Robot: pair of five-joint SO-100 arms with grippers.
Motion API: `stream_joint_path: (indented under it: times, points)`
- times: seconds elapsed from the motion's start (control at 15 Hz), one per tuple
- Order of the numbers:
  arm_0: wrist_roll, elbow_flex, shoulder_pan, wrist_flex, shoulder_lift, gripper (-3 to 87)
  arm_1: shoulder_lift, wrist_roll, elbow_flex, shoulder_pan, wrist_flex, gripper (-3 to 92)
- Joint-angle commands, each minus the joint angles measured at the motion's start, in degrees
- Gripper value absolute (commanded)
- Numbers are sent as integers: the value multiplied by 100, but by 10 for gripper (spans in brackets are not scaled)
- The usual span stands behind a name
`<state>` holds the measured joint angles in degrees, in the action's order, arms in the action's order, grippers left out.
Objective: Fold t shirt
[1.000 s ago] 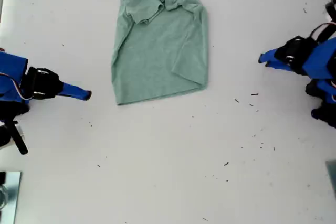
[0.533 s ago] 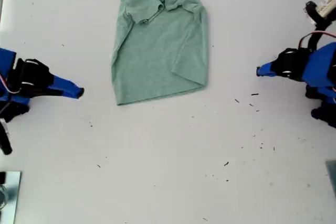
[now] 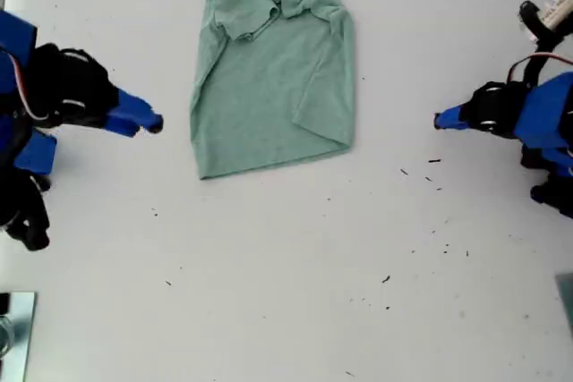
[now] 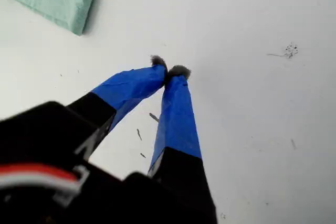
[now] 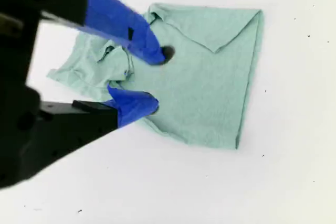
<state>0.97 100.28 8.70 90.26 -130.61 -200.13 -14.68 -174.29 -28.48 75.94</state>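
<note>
folded t shirt (image 3: 273, 78), both grippers apart

Lighting bright and even across all views; the white table (image 3: 286, 266) is near overexposed, without hard glare. Shadows soft and faint beneath the arms. Exterior view moderately sharp, slightly grainy. Both wrist views show dark housings close to the lens, blurred and underexposed.
</note>
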Motion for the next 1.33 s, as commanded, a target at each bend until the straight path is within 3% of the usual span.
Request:
stream_joint_path:
  times: [0.0,0.27,0.67,0.8,0.87,1.07,1.27]
  points:
    - [-290,-404,149,26,378,308,-79,53,-387,70,-149,25]
    - [-527,308,589,-281,1090,330,-79,35,-387,79,-229,25]
    - [-940,1512,738,-2347,2654,312,-79,88,-369,237,-211,25]
    - [-940,1512,773,-2742,3551,182,-79,88,-369,255,-167,25]
    - [-932,1503,817,-2856,3867,37,-79,70,-360,255,-141,25]
    - [-932,1468,861,-2865,3647,-2,-79,62,-352,264,53,25]
    - [-782,765,606,-1890,2619,-3,-79,0,-334,229,88,25]
